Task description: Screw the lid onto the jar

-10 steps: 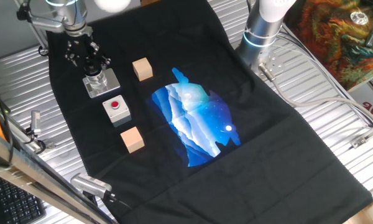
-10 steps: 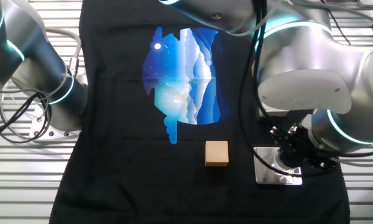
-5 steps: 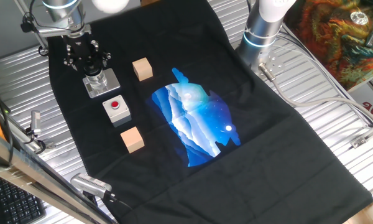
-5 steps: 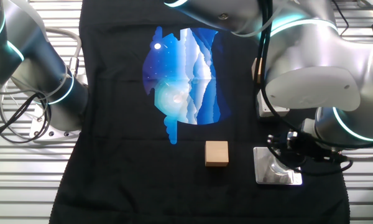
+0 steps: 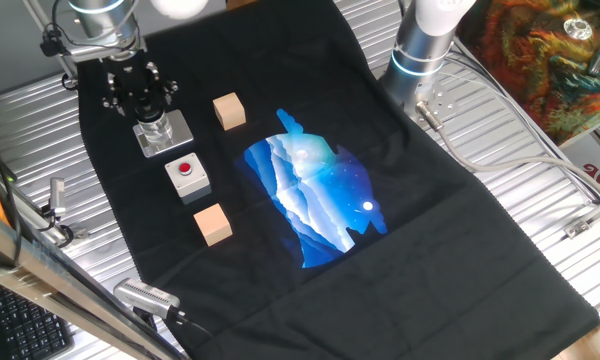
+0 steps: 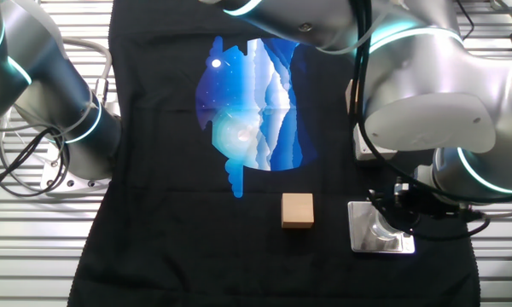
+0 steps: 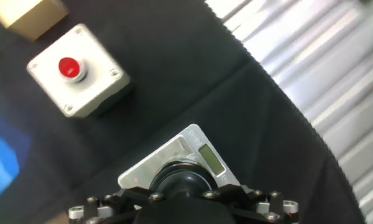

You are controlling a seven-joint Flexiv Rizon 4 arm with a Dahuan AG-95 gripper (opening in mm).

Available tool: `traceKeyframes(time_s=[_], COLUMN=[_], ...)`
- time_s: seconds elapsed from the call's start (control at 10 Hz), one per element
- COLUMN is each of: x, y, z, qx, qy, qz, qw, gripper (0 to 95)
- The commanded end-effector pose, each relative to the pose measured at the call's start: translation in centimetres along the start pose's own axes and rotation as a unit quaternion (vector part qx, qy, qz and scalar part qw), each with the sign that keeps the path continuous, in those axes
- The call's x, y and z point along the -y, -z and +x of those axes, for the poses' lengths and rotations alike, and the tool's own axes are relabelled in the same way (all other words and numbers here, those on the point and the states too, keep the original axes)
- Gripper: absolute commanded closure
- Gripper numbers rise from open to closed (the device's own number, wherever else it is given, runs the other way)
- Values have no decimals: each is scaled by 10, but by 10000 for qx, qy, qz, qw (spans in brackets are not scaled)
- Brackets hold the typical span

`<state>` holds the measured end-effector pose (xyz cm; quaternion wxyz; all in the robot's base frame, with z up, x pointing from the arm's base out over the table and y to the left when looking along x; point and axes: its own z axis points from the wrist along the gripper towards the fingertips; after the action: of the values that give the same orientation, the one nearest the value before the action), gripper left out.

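Hand view looks down past the claw point(image 7: 185, 202) onto the lid point(image 7: 181, 180), a dark round cap sitting on top of the jar, which stands on a grey digital scale that shows around it. Whether the fingers are pressing the lid or standing just off it I cannot tell; they are lost at the bottom edge of the picture.

From one fixed view the claw point(image 5: 138, 93) hangs right above the jar point(image 5: 156, 128), which stands upright on the scale on the black cloth point(image 5: 380, 200) near the table's far left corner. From the other fixed view the claw point(image 6: 407, 207) covers the jar point(image 6: 381, 228) top, so the lid is hidden there.

Just beside the scale sits a grey box point(image 5: 187, 177) with a red button point(image 7: 67, 67). One wooden cube point(image 5: 228, 111) lies near the jar, apart from it; another cube point(image 5: 212, 223) lies beyond the box. A blue print point(image 5: 315, 195) fills the cloth's middle.
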<state>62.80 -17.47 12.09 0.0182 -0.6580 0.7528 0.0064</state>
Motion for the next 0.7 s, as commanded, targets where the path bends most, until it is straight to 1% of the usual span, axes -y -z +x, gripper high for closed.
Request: traceKeyframes(time_s=[0.1,0.5,0.7], x=[0,0,0], y=[0,0,-1], z=[0,0,0], qx=[-12,-51,-71], qy=[168,306,300], qz=[-20,-52,-78], qw=[9999,9995,9995], gripper=[0,0,0])
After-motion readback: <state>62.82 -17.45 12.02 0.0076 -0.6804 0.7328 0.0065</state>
